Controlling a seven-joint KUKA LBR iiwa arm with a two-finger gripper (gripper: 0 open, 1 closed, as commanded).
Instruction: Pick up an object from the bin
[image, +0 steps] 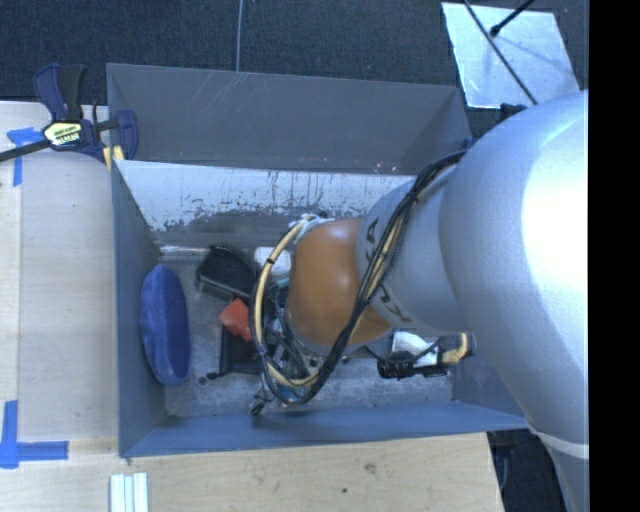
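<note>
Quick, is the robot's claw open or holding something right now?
Gripper: cannot be told; it sits low in the bin beside a small red thing, under the arm's orange cover.

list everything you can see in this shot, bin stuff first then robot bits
bin: 1, grey metal, fills the middle of the view
oval pad: 1, blue, lying along the bin's left wall
flat block: 1, black, upper left of the floor
small lump: 1, red-orange, just below the flat block
dark piece: 1, black, below the small lump
white scrap: 1, white, right side, partly under the arm
arm: 1, silver, coming in from the right
cover: 1, orange, on the wrist over the bin's middle
cables: several, yellow and black, looped along the cover
tool: 1, dark, low near the front wall
</note>
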